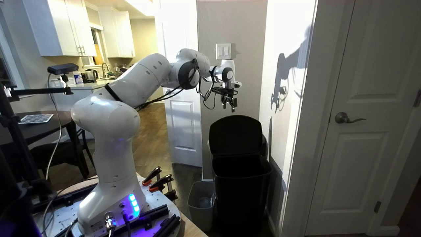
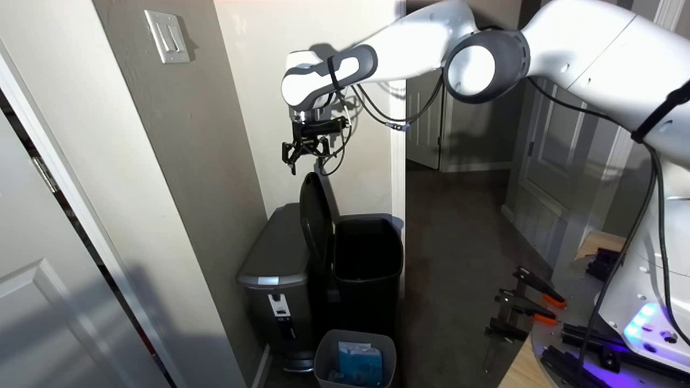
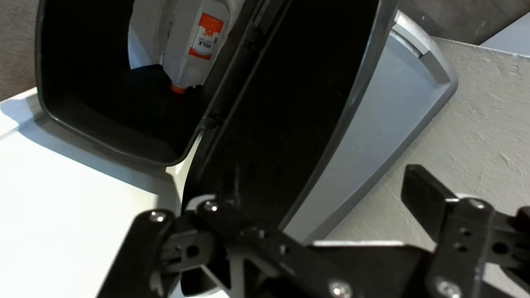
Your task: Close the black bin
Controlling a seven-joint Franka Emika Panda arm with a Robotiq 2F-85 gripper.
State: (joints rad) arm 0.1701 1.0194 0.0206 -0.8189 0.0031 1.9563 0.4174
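— Grey wall (image 1: 232, 19) and pale, brightly lit wall (image 1: 286, 19), meeting at a corner; white two-rocker switch plate (image 1: 223, 51) on the grey one; dark floor (image 2: 447, 242) below. Containers listed?

— Three, all standing on the floor. Entry one: tall black rectangular plastic bin (image 1: 241, 197), set near that corner, open at the top. Its black hinged lid (image 1: 236, 136), rounded along the upper edge, is raised and near upright.

— Contents of entry one?

— White translucent plastic jug (image 3: 186, 64) with an orange-red label (image 3: 205, 36) reading MILK and an orange-red cap (image 3: 178, 89), seen in the wrist view. Much of the interior is too dark to tell.

— Entry two?

— Closed grey rectangular pedal bin (image 2: 277, 242), just beside the black bin. The raised lid stands between the two.

— Entry three?

— Small open grey plastic wastebasket (image 1: 200, 217), just beside the black bin, a blue packet (image 2: 360, 366) inside.

— Equipment?

— White jointed robot arm (image 1: 131, 82), its base on a pale wooden desk (image 1: 189, 227). Mounted at its end: black metal two-finger pincer (image 2: 308, 161).

— Pincer, condition and position?

— Wide; the fingers (image 3: 426, 203) are well apart, tips pointing downward. Located above and near the raised lid, apart from it.
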